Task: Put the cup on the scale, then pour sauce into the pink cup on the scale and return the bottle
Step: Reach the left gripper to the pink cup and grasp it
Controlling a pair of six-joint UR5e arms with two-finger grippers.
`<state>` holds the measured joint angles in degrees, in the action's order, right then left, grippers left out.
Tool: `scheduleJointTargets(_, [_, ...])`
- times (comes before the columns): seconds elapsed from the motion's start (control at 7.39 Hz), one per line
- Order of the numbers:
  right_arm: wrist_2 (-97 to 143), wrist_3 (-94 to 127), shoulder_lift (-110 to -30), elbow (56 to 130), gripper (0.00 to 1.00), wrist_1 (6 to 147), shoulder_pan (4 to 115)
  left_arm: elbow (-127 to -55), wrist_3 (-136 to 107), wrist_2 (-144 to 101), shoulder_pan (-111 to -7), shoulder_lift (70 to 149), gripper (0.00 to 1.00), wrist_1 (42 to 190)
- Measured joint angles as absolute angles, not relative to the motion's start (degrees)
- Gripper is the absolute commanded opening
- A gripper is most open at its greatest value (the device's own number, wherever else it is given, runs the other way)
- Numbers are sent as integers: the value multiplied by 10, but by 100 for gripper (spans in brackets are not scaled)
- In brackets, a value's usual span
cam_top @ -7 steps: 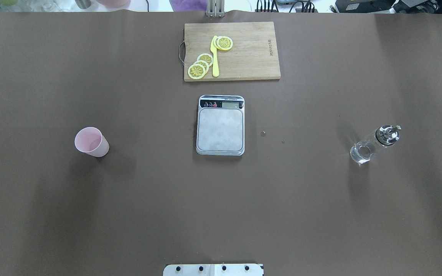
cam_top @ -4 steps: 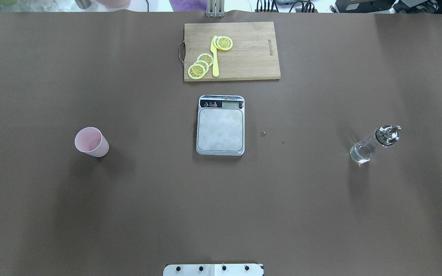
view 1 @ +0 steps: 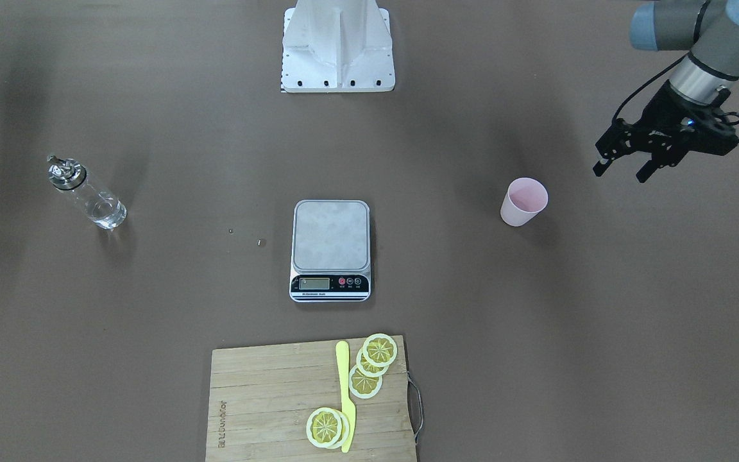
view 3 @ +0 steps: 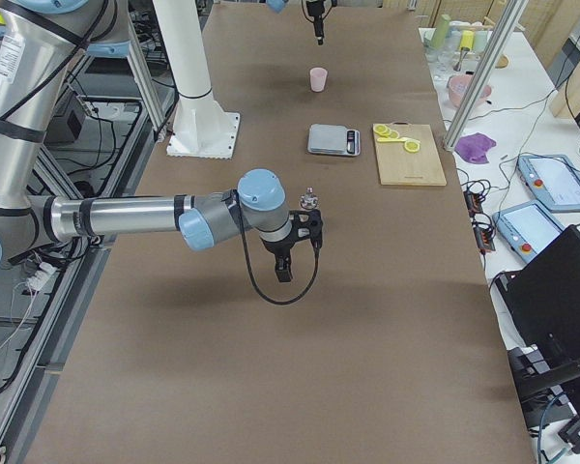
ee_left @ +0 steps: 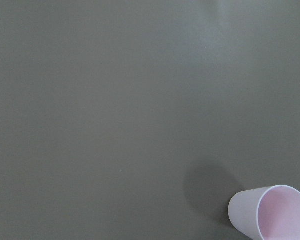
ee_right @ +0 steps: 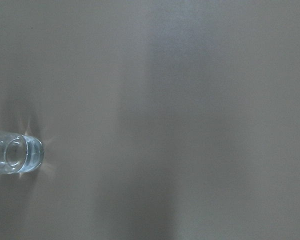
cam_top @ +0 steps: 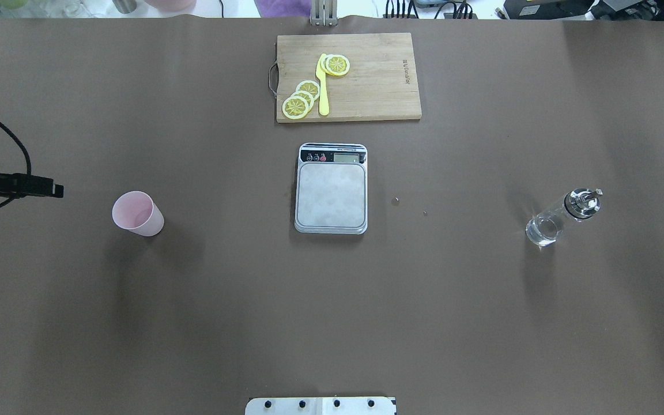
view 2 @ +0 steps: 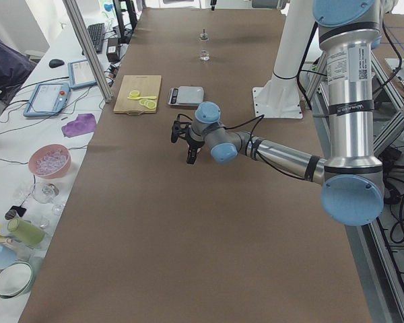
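The pale pink cup (cam_top: pixel 138 213) stands upright on the brown table, left of the scale (cam_top: pixel 331 190); it also shows in the front view (view 1: pixel 523 202) and the left wrist view (ee_left: pixel 270 215). The scale's steel platform is bare. My left gripper (view 1: pixel 623 172) is open and empty, above the table beyond the cup's outer side, apart from it. The glass bottle (cam_top: pixel 562 218) with clear sauce stands at the right. My right gripper (view 3: pixel 284 271) hovers near the bottle (view 3: pixel 309 201); I cannot tell whether it is open or shut.
A wooden cutting board (cam_top: pixel 366 75) with lemon slices and a yellow knife (cam_top: pixel 323 86) lies beyond the scale. Two small specks (cam_top: pixel 396 200) lie on the table right of the scale. The robot's base plate (cam_top: pixel 320 405) sits at the near edge.
My left gripper has come into the overhead view at its left edge, toward the cup. Cup, scale and bottle have not moved.
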<state>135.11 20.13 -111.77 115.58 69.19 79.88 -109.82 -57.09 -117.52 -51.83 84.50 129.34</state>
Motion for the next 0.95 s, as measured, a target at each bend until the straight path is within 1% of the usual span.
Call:
scheduleJointTargets(0.27, [1351, 201, -1118, 1156, 100, 692, 799, -1078, -583, -1154, -484, 883, 88, 1292])
scheduleJointTargets(0.41, [1350, 201, -1118, 1155, 100, 692, 799, -1064, -585, -1143, -470, 906, 80, 1292])
scheduleJointTargets(0.54, [1350, 201, -1118, 1155, 100, 692, 799, -1051, -587, -1136, -459, 924, 67, 1292])
scheduleJointTargets(0.68, [1350, 201, -1118, 1155, 100, 692, 799, -1046, -587, -1133, -454, 931, 59, 1291])
scheduleJointTargets(0.95, [1350, 201, -1118, 1154, 100, 692, 799, -1045, -587, -1131, -445, 933, 54, 1290])
